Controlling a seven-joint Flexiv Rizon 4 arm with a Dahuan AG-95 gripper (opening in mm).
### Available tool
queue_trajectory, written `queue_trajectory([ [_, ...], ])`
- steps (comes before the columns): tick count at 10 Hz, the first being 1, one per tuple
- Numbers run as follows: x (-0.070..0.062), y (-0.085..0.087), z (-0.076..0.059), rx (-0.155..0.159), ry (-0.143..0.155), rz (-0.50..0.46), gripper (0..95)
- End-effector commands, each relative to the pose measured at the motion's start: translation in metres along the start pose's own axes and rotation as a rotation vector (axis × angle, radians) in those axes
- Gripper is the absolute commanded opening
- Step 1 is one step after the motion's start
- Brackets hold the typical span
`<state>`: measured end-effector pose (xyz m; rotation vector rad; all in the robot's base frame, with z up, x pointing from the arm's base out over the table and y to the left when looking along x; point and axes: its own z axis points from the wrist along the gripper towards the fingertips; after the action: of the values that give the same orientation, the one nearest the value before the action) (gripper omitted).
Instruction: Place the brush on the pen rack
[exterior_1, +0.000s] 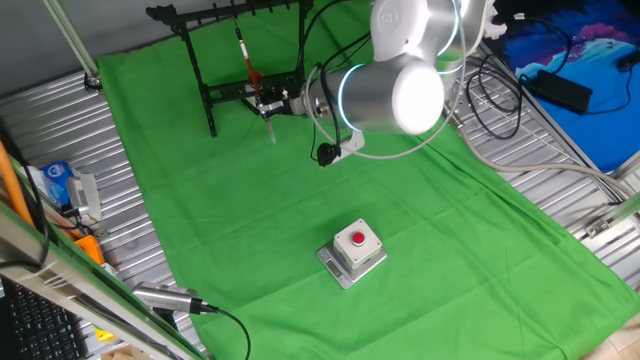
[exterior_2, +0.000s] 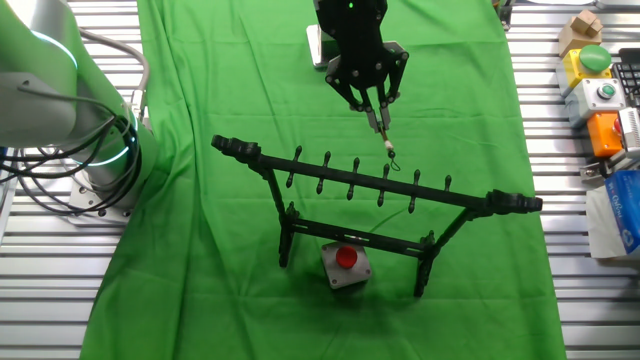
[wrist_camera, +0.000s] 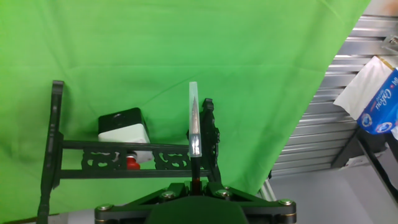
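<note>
The pen rack (exterior_1: 208, 100) is a black rod frame at the far end of the green cloth. It also shows in the other fixed view (exterior_2: 470, 197) and in the hand view (wrist_camera: 56, 137). My gripper (exterior_1: 268, 101) is shut on the brush (exterior_1: 248, 64), a thin reddish-brown shaft. The brush stands roughly upright, close to the rack, between its top bar and lower crossbar. In the other fixed view the gripper (exterior_2: 375, 108) holds the brush (exterior_2: 385, 140) with its end just behind the notched top bar. In the hand view the brush (wrist_camera: 194, 124) sticks out from the gripper (wrist_camera: 194, 182). I cannot tell if the brush touches the rack.
A grey box with a red button (exterior_1: 355, 250) sits mid-cloth and another shows beyond the rack (exterior_2: 345, 262) (wrist_camera: 124, 130). A silver cylinder with a black cable (exterior_1: 165, 298) lies at the cloth's front left. Black cables (exterior_1: 500, 90) and button boxes (exterior_2: 600, 90) lie off the cloth.
</note>
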<state>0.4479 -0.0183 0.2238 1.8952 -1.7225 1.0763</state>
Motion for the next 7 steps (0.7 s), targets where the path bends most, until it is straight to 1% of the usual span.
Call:
queue_trajectory([
  [1, 0.0001, 0.0001, -0.0004, -0.002, -0.001, 0.003, 0.0],
  [7, 0.0010, 0.0043, -0.0008, -0.004, 0.001, 0.008, 0.0],
])
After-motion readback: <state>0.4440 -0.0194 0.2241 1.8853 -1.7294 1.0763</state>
